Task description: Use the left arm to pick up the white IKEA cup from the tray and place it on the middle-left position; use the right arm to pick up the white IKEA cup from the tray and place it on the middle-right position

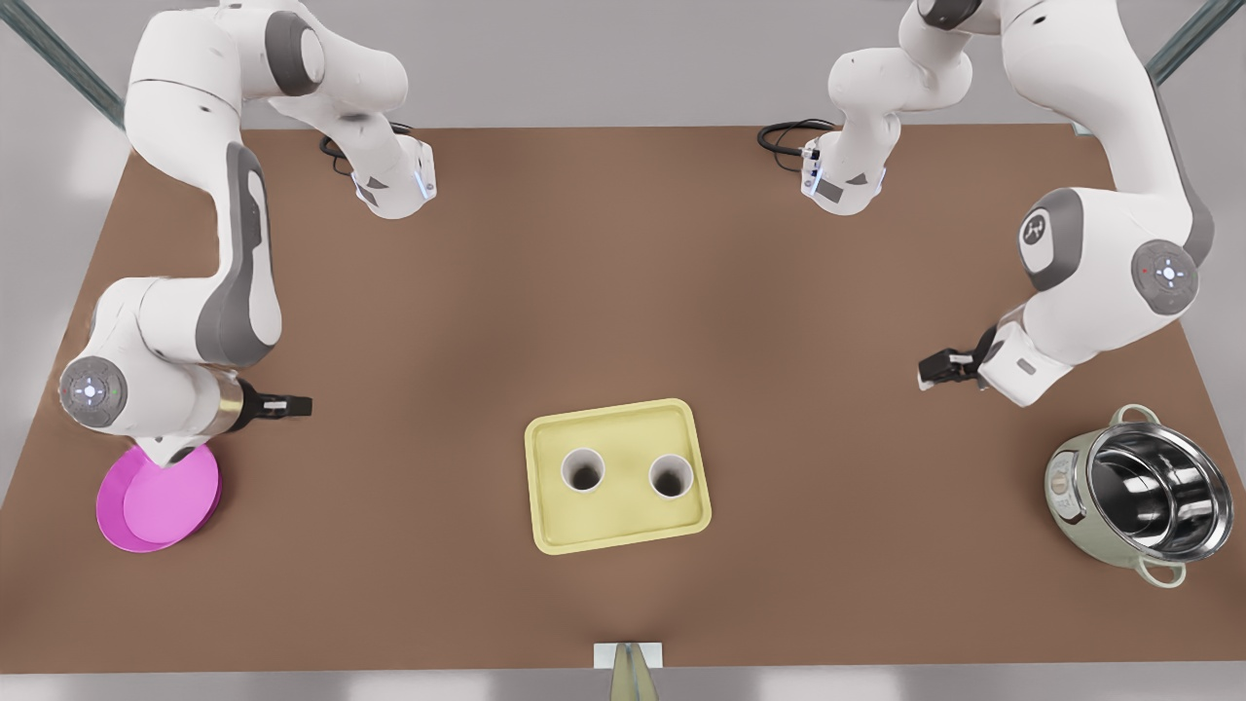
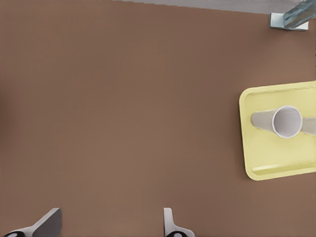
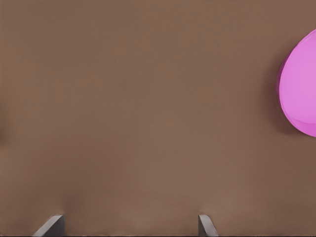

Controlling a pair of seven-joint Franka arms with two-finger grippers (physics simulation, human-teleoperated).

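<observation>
Two white IKEA cups [image 1: 583,470] [image 1: 672,476] stand upright side by side in the pale yellow tray [image 1: 623,424] near the table's front middle. My left gripper [image 1: 925,372] hangs open over bare table at the front view's right, well away from the tray. From its wrist view, its open gripper [image 2: 111,217] faces brown tabletop, with the tray [image 2: 261,158] and one cup [image 2: 287,122] off to one side. My right gripper [image 1: 304,403], on the brass-ringed wrist at the front view's left, is open [image 3: 129,219] above bare table with nothing between its fingers.
A round magenta plate [image 1: 156,498] [image 3: 301,84] lies under the right arm's wrist at the front view's left. A steel pot [image 1: 1139,497] stands at the front view's right. A metal post [image 1: 628,667] [image 2: 291,17] sits at the table's front edge. Plain brown tabletop [image 1: 623,292] flanks the tray.
</observation>
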